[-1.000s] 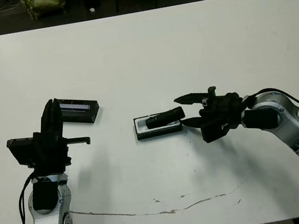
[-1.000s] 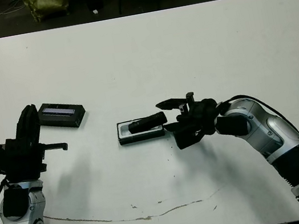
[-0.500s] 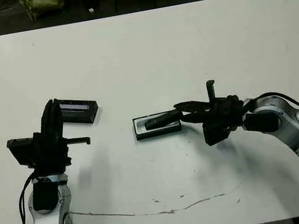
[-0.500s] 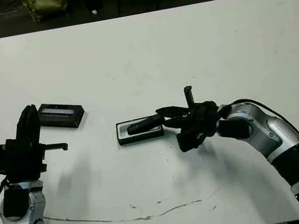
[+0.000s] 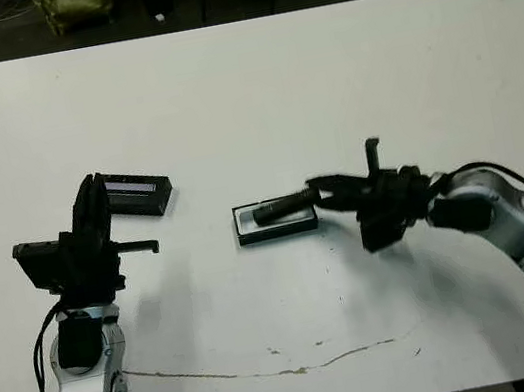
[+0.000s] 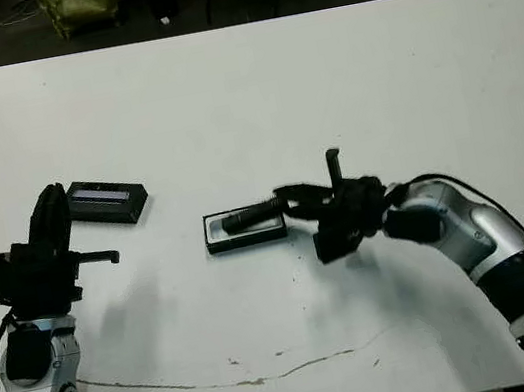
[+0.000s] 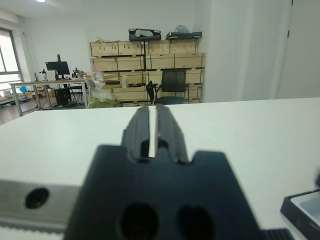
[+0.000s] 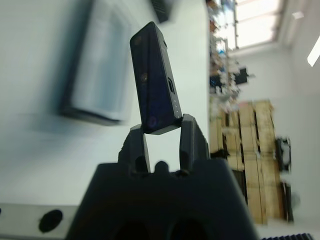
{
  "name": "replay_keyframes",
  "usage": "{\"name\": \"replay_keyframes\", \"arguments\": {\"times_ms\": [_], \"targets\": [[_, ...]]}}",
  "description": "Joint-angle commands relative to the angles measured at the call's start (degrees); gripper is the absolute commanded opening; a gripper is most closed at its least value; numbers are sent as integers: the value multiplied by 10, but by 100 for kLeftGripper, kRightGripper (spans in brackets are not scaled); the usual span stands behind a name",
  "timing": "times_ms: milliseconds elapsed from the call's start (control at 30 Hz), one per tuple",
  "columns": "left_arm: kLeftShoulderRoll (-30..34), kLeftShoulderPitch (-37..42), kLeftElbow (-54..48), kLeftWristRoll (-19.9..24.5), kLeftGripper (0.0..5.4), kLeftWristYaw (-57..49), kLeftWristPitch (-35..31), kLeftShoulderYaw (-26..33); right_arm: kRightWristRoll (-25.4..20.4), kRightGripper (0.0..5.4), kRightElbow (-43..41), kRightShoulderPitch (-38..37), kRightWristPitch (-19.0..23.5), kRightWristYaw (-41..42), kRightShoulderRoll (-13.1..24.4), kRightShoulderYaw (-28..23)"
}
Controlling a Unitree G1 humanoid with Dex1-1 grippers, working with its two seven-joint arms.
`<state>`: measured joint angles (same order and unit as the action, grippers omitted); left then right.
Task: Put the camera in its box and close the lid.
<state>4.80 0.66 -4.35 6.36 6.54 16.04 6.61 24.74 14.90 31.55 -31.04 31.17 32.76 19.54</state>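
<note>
The left gripper hung raised above the table, its fingers nearly together and holding nothing; the lid lay just beyond it, a little toward the middle. Further right sat the box, its white lining showing. The camera was poised over the box, pinched by one end in the right gripper, reaching toward the left gripper.

Silver-grey jointed arms with black bands, black cables alongside. Matte black pincer bodies, two round holes underneath.
</note>
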Motion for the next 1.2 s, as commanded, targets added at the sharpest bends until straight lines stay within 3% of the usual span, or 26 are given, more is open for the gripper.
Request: {"name": "replay_keyframes", "arguments": {"times_ms": [33,200,300,400,600,833,1200], "targets": [[1,-7,6,2,0,0,-9,0,-57,6,-30,12,104,59,-8,-23],[1,-7,3,1,0,0,-12,-1,-152,6,-42,65,311,180,-15,-41],[1,-6,7,0,0,1,-8,-1,-182,6,-15,102,385,240,-14,-39],[1,-7,6,1,0,1,-10,0,-198,6,17,134,425,289,-15,-30],[2,-8,5,0,0,2,-8,-1,-178,6,87,205,421,391,-10,23],[-1,-9,6,-1,0,0,-11,-4,-162,6,222,279,392,483,-41,62],[1,-12,7,-4,0,-2,-4,-3,-165,6,289,286,376,564,-71,72]]}}
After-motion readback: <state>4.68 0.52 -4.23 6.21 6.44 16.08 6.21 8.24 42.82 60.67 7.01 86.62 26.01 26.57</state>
